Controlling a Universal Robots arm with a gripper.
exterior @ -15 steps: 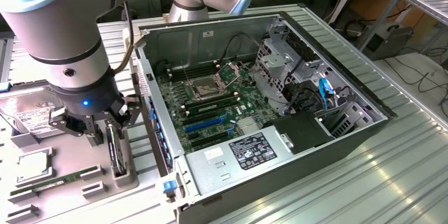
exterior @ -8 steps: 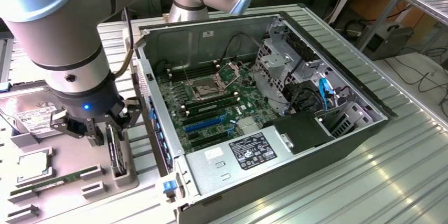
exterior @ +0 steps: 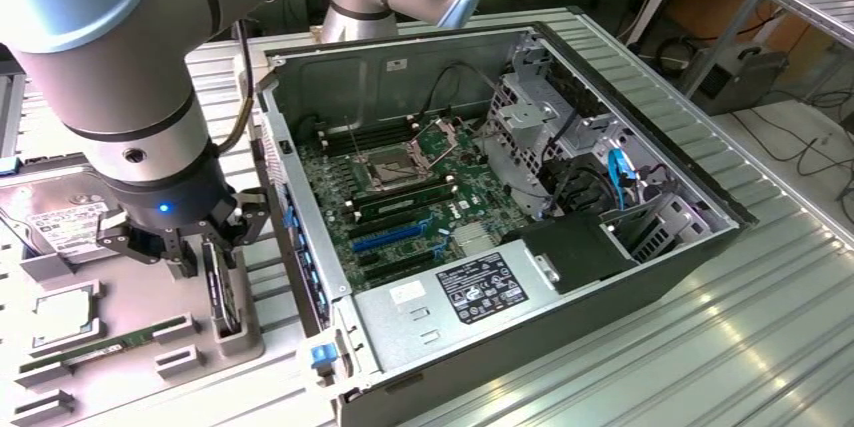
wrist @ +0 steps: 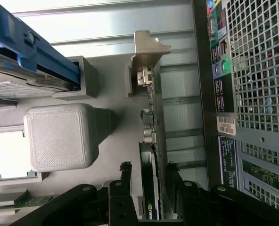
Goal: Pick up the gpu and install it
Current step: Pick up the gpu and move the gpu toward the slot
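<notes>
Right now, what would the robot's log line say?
hand: open | position: straddling gpu | gpu: on edge in grey holder, not gripped | computer case: open

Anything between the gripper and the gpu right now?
Nothing. Wrist view: the open gripper straddles the gpu standing on edge in its gray holder, no other object between fingers and card.

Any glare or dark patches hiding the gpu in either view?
Exterior view: glare streaks on the table, none inside the case; the gpu shows dark against its gray holder. Wrist view: the cpu is blown out white; the gpu's body is dark, its bracket evenly lit.
</notes>
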